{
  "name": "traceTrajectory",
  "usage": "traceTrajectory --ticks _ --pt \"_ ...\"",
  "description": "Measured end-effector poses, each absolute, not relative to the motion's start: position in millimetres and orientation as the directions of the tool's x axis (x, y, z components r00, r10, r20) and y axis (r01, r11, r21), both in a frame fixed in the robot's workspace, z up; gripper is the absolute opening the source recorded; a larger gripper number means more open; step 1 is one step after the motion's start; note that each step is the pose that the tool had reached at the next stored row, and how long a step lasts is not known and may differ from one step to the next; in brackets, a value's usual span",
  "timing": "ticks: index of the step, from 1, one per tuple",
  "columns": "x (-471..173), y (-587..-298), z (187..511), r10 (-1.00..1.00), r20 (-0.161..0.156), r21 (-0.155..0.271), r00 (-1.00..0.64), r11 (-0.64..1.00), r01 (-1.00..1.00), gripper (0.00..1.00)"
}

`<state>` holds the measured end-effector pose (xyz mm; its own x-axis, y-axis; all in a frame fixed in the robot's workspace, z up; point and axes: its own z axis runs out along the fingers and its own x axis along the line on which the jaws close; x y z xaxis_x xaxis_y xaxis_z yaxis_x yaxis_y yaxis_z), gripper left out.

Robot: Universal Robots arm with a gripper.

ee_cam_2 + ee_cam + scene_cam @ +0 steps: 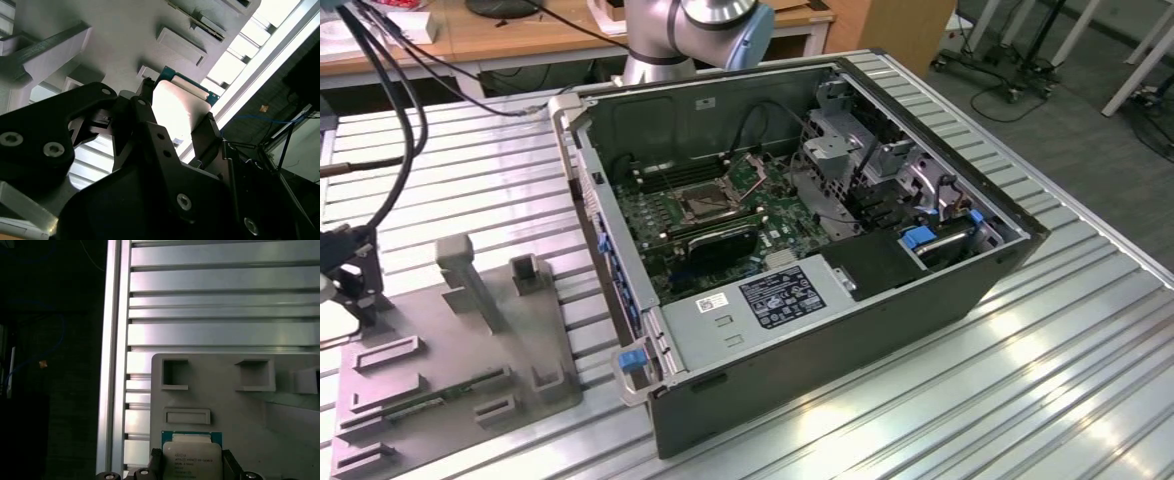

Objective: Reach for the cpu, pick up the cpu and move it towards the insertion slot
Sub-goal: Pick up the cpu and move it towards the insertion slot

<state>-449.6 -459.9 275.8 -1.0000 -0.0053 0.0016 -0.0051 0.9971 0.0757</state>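
A ribbed metal tabletop point(1014, 380) carries everything. Nearest, in the second wrist view, the black pincer point(177, 114) is closed on the cpu point(175, 105). The chip is pinched by two opposite edges, probably so that its pale metal face and underside are spared. Behind it, a grey fixture plate point(225, 405) with shallow pockets is seen. Whether the chip is lifted clear of it cannot be told. Farther off, an open computer case point(854, 330) is laid on its side, so the insertion slot point(703, 205) is presented upward, well apart from the plate.
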Motion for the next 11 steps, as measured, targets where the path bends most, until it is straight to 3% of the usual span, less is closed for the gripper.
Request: traceTrajectory --ticks 11 --pt "-449.6 -459.9 281.8 -0.005 0.002 0.076 -1.0 0.997 -0.005 0.54"
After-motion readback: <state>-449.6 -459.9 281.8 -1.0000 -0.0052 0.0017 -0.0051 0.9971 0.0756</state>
